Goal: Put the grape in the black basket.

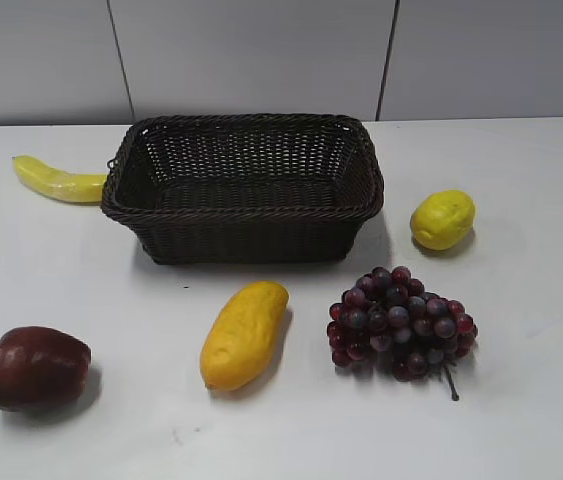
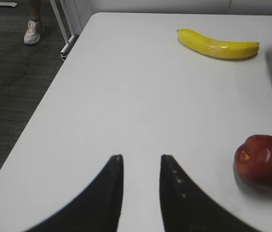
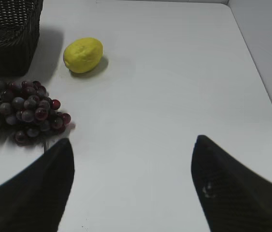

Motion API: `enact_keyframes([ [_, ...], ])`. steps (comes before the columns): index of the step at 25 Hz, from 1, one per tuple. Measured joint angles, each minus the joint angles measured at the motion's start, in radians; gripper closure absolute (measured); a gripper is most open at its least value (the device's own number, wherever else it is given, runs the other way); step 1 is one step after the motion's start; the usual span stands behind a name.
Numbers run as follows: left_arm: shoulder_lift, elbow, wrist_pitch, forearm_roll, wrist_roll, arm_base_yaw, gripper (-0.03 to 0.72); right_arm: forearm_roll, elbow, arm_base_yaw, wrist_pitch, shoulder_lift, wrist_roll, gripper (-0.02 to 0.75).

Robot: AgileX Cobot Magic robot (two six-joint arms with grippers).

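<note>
The grape (image 1: 401,322), a bunch of small dark red-purple berries with a thin stem, lies on the white table in front of the black basket's right corner. It also shows in the right wrist view (image 3: 22,112), at the left. The black basket (image 1: 244,236), woven and rectangular, stands at the table's middle back and looks empty; its corner shows in the right wrist view (image 3: 10,36). My right gripper (image 3: 132,141) is open wide and empty, to the right of the grape. My left gripper (image 2: 140,157) is open with a narrow gap and empty, over bare table. Neither gripper shows in the exterior view.
A yellow lemon (image 1: 442,219) lies right of the basket. A yellow mango-like fruit (image 1: 244,335) lies in front of it. A banana (image 1: 59,181) lies at the basket's left. A dark red apple (image 1: 34,367) sits front left. The table's left edge (image 2: 39,113) drops to the floor.
</note>
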Motion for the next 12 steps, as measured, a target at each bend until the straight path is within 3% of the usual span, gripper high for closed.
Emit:
enact_keyframes([
  [12,0.0,0.0,0.0,0.0,0.0,0.0,0.457,0.031,-0.143,0.0,-0.036,0.314,0.0,0.164],
])
